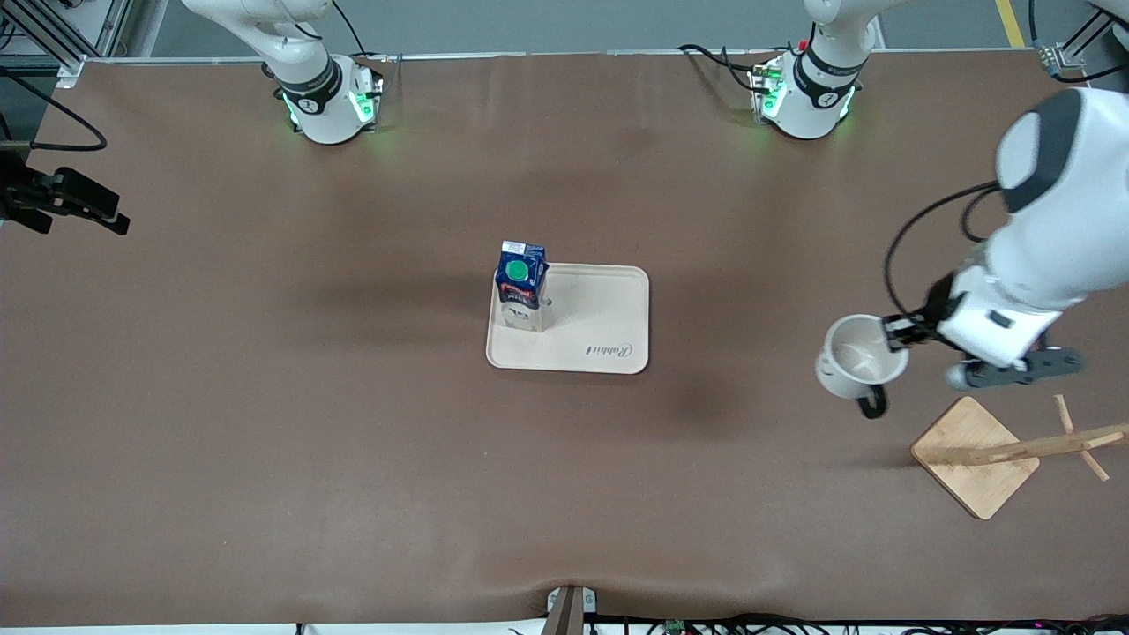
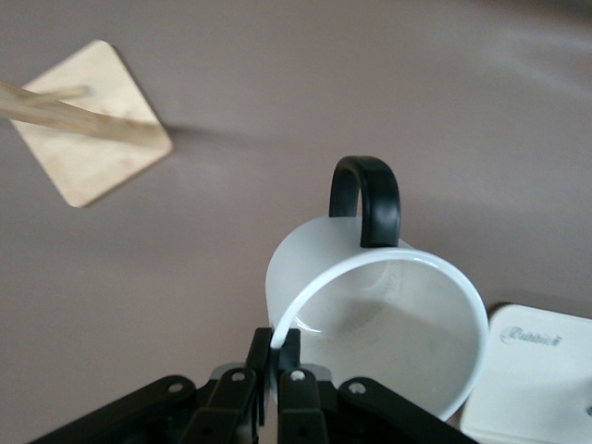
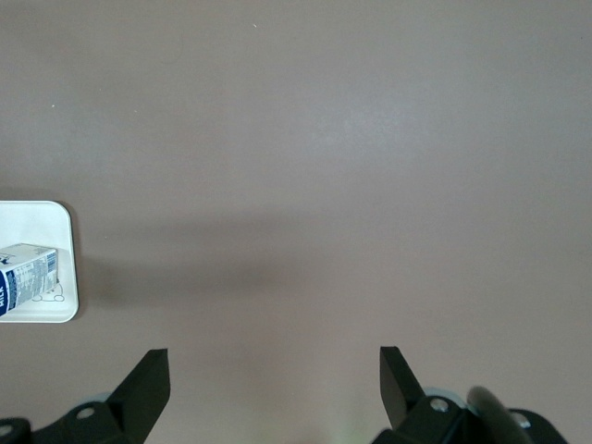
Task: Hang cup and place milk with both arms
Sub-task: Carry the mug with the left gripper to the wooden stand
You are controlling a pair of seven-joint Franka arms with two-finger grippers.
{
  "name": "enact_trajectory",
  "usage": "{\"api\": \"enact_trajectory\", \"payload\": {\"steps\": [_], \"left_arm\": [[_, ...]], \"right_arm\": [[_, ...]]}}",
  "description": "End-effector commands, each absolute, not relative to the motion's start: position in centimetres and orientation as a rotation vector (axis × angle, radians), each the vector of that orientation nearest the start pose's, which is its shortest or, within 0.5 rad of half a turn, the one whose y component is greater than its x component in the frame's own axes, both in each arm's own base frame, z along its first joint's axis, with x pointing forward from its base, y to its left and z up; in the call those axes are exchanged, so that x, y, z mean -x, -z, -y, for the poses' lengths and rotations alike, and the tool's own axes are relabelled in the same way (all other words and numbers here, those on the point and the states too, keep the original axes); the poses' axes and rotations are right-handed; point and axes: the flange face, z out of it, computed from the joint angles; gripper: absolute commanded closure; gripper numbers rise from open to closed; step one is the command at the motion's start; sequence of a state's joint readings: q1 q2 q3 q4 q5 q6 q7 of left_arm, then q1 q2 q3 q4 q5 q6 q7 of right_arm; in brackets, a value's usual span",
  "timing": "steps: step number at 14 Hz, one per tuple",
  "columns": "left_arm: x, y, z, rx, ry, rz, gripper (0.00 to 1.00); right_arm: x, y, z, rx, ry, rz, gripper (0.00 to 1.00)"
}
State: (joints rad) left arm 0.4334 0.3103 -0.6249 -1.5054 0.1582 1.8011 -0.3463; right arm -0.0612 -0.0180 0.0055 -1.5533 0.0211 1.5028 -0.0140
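Left gripper [image 2: 276, 370] pinches the rim of the small white mug with a black loop handle [image 1: 857, 360], up over the brown table [image 1: 265, 423] beside the wooden peg stand [image 1: 979, 454], partly cut off. Right gripper [image 3: 274, 384] waits, fingers spread wide. Dark blue milk carton with a green cap [image 1: 521, 284] stands on the cream tray [image 1: 600, 331].

Light: bright, even overhead | shadows: soft on table [image 1: 265, 441] | blur: rack [image 2: 88, 120] in left wrist view
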Motion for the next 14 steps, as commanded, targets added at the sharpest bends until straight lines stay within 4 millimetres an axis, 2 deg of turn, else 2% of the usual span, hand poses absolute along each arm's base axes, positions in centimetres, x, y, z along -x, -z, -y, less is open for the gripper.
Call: {"api": "enact_trajectory", "payload": {"steps": [1, 2, 5, 7, 8, 12, 14], "left_arm": [[-64.5, -53.2, 3.6, 3.157, 0.086, 0.238, 1.0], [-64.9, -53.6, 1.8, 3.156, 0.11, 0.238, 1.0], [-65.7, -54.5, -4.1, 3.156, 0.221, 0.169, 1.0], [-65.6, -54.5, -7.5, 3.16, 0.247, 0.244, 1.0], [-65.7, -54.4, -8.1, 3.169, 0.257, 0.262, 1.0], [-66.0, -53.8, -12.2, 3.222, 0.332, 0.405, 1.0], [-66.2, -53.7, -12.7, 3.223, 0.36, 0.41, 1.0]], "right_arm": [[-55.1, -63.1, 2.8, 3.116, -0.068, -0.051, 0.0], [-55.1, -63.0, 2.9, 3.114, -0.07, -0.053, 0.0], [-56.6, -60.2, 2.3, 3.114, -0.152, -0.028, 0.0], [-56.7, -59.9, 2.4, 3.113, -0.159, -0.03, 0.0], [-56.7, -59.9, 2.4, 3.119, -0.162, -0.026, 0.0], [-57.8, -57.5, 3.6, 3.112, -0.223, -0.055, 0.0], [-58.4, -58.5, 3.2, 3.118, -0.186, -0.045, 0.0]]}}
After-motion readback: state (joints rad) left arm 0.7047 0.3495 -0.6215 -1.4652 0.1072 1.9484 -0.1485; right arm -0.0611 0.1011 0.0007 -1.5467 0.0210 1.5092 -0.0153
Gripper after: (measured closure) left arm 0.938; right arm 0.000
